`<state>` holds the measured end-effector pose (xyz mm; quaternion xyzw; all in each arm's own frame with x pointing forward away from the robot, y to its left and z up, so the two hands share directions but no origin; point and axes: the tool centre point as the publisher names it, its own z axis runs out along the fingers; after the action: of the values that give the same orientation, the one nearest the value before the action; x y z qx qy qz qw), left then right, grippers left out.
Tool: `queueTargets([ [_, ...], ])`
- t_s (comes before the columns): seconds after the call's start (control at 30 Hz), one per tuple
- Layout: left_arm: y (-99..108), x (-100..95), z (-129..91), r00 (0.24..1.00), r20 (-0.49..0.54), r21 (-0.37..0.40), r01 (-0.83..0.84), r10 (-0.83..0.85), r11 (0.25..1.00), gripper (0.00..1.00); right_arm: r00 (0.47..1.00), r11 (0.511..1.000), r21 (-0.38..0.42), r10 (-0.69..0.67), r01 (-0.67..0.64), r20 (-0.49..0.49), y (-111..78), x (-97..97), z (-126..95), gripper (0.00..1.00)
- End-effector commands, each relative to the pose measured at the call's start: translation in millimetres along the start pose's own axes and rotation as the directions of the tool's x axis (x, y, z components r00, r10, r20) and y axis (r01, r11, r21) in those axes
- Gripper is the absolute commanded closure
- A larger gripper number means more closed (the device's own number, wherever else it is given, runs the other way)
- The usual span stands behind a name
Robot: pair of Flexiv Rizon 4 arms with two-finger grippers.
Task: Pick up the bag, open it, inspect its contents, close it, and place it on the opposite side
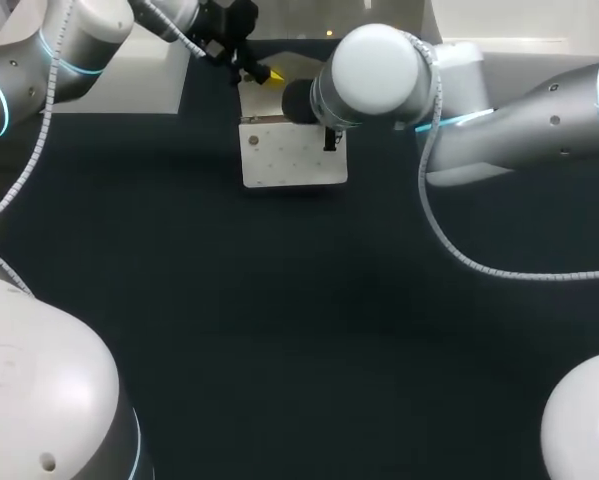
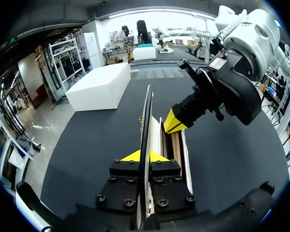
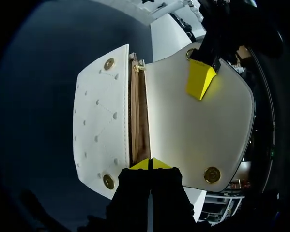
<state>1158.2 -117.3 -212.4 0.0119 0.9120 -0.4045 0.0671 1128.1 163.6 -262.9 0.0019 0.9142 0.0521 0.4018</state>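
A white quilted bag (image 1: pixel 292 155) with gold snaps is held up over the far middle of the dark table. Its flap (image 3: pixel 198 125) is lifted, baring the tan lining (image 3: pixel 139 121) of the mouth. In the left wrist view the flap (image 2: pixel 145 121) stands edge-on, and my left gripper (image 2: pixel 144 155) is shut on that edge. In the head view my left gripper (image 1: pixel 264 73) sits just behind the bag. My right gripper (image 3: pixel 150 164) is shut, its tips at one end of the bag's mouth; nothing shows between them. The right arm's joint (image 1: pixel 379 75) hides that gripper from above.
A white block (image 2: pixel 99 87) stands on the table behind and left of the bag. My two arm bases (image 1: pixel 39 390) (image 1: pixel 584 420) fill the near corners. A cable (image 1: pixel 479 265) loops down from the right arm over the dark tabletop (image 1: pixel 299 330).
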Motion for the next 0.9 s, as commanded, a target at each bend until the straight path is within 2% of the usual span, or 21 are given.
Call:
queueTargets([
  [0.03, 0.4, -1.3, -1.3, 1.000, 0.003, 0.010, 0.004, -0.004, 1.000, 1.00, 1.000, 1.000, 0.004, 0.000, 0.000, -0.004, 0.1, 3.4, -0.9, 1.00],
  [0.57, -4.2, 1.6, -1.4, 0.999, -0.014, 0.051, 0.029, -0.029, 0.998, 1.00, 1.000, 1.000, -0.001, -0.008, 0.008, -0.009, 1.8, 13.1, -10.6, 1.00],
  [0.9, -9.3, 7.7, -5.0, 1.000, -0.020, 0.065, 0.022, -0.021, 0.998, 1.00, 1.000, 1.000, 0.002, -0.018, 0.018, -0.008, 1.0, 10.0, -8.7, 1.00],
])
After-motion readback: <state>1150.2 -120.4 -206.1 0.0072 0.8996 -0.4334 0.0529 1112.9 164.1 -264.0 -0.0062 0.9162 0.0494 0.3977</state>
